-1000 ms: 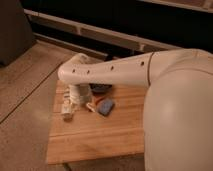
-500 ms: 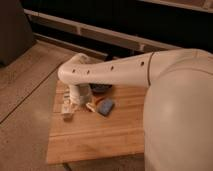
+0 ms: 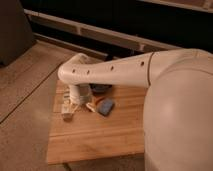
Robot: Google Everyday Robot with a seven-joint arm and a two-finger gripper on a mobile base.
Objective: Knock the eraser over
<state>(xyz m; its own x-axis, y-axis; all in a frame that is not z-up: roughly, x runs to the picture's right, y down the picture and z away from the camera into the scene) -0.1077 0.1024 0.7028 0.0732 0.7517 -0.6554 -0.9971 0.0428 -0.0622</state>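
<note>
Pincer [image 3: 68,107] hangs well above the left part of the wooden desk [image 3: 100,141], under the bent white arm [image 3: 112,72]; I cannot tell whether it is open or closed. A small pale block lower down, close to the desk's left edge, is most likely the eraser [image 3: 66,116], though it blends with the pincer and I cannot tell if the block is upright.

Just to the right lie a small orange item [image 3: 91,105] and a blue pad [image 3: 106,106], with a dark object [image 3: 101,89] behind them.

The main risk is the edge. A push towards the left could slide the eraser off the desk instead of tipping it. A push placed too low would probably shove it along rather than topple it. A wide sweep to the right could also scatter the orange item and blue pad.
</note>
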